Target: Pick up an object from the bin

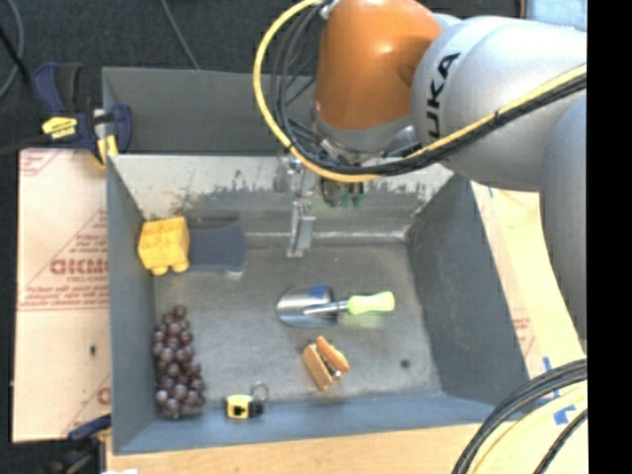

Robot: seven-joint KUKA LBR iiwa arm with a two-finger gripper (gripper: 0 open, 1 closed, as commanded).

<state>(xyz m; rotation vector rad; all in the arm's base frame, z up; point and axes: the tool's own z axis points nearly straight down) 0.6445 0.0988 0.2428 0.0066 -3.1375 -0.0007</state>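
My gripper [299, 243] hangs under the orange wrist cover, near the bin's back wall and a little right of its middle. A dark blue-grey sponge block [217, 248] lies to its left on the bin floor. Nearer the front, below the gripper, a small silver scoop [331, 306] lies on its side; it has a blue collar and a light green handle pointing right. Nothing shows in the gripper's grasp.
A yellow toy block [163, 245] leans against the left wall beside the sponge. A bunch of dark purple grapes [176, 363] fills the front left corner. Brown wooden pieces [325, 361] lie near the front, and a small yellow and black tape measure [244, 406] sits at the front wall.
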